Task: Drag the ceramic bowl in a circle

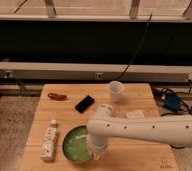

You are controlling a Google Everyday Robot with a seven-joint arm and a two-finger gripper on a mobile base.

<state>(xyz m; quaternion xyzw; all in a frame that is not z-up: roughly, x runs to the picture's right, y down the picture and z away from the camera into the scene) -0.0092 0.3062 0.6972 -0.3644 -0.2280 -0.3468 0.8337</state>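
A: Where's the bowl (75, 146)?
B: Front of the table (136, 159), with the gripper (96, 148) at its right rim. I can't tell its grip.
A: Step?
B: Mid-drag, I'd judge. Next, curve it round, clear of the bottle (49, 142) and the phone (84, 104).

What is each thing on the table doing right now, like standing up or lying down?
ceramic bowl: right side up, near the front edge of the table.
gripper: down at the bowl's right rim.
cup: standing upright.
phone: lying flat.
bottle: lying on its side.
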